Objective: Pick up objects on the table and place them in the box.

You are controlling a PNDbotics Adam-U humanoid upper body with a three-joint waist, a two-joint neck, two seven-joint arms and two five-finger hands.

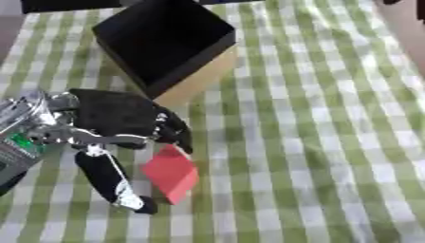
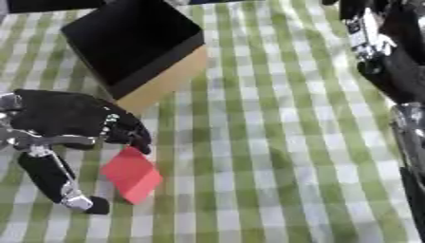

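Note:
A red block [image 1: 172, 173] lies on the green checked cloth in front of the box [image 1: 199, 78], which has a black inside and a tan wall. My left hand [image 1: 116, 114] reaches in from the left and hovers over the block. Its fingers [image 1: 172, 130] bend down onto the block's top corner. Its thumb [image 1: 108, 180] stretches straight along the block's left side, with a strip of cloth showing between them. My right hand [image 2: 369, 33] shows dark and silver at the upper right of the right eye view, far from the block.
The checked cloth [image 1: 315, 142] covers the whole table. My right arm [image 2: 407, 133] runs down the right edge of the right eye view. A dark shape [image 1: 66, 4] sits behind the box at the far edge.

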